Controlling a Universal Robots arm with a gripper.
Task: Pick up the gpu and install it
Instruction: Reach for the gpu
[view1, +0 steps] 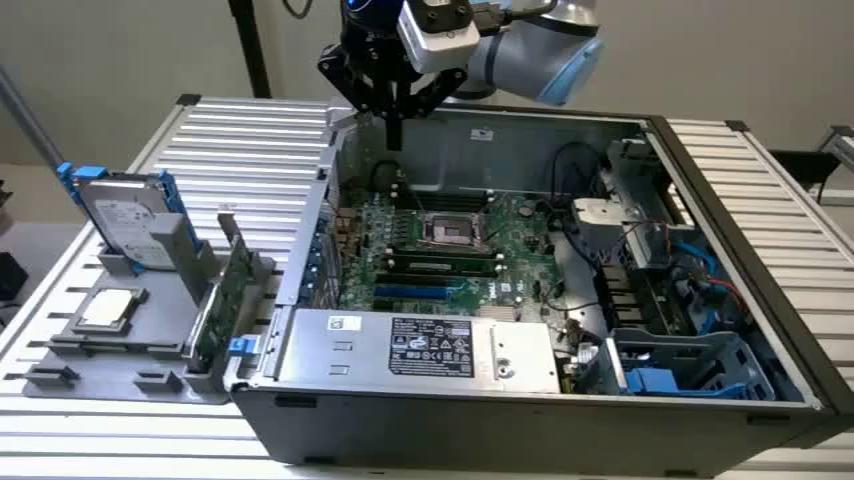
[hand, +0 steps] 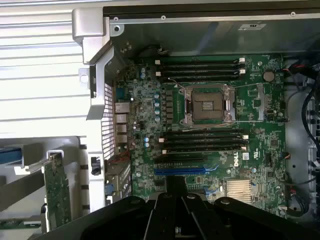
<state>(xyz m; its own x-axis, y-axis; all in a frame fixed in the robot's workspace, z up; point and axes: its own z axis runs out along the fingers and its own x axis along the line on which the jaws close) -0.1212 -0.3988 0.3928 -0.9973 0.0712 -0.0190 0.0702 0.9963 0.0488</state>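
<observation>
1. Plainly, the gpu had not been picked up: it stood on edge in the grey holder on the desk outside the case, just beside the case's vented wall. The gripper hung above the case's rim near that wall's far corner, its fingers closed on nothing. A descent onto the card with the fingers closed would likely have knocked it over rather than taken it
2. The card sat close to the case wall, with the hard drive in the same holder, farther from the case. An off-line approach could have struck the wall or caught the wrong part
3. The card looked thin and stood upright, so a grip near one end might have let it swing or slip on the lift. A hard pinch would have risked the parts on the green board
4. Inside the case, the blue slot lay among black slots on the motherboard, with cables crowding the side of the case away from the holder. A tilted or shifted card could have missed the slot, jammed its bracket against the vented wall, or snagged a cable
5. Pressing down before the card's edge was seated could have bent the board or strained the slot
</observation>
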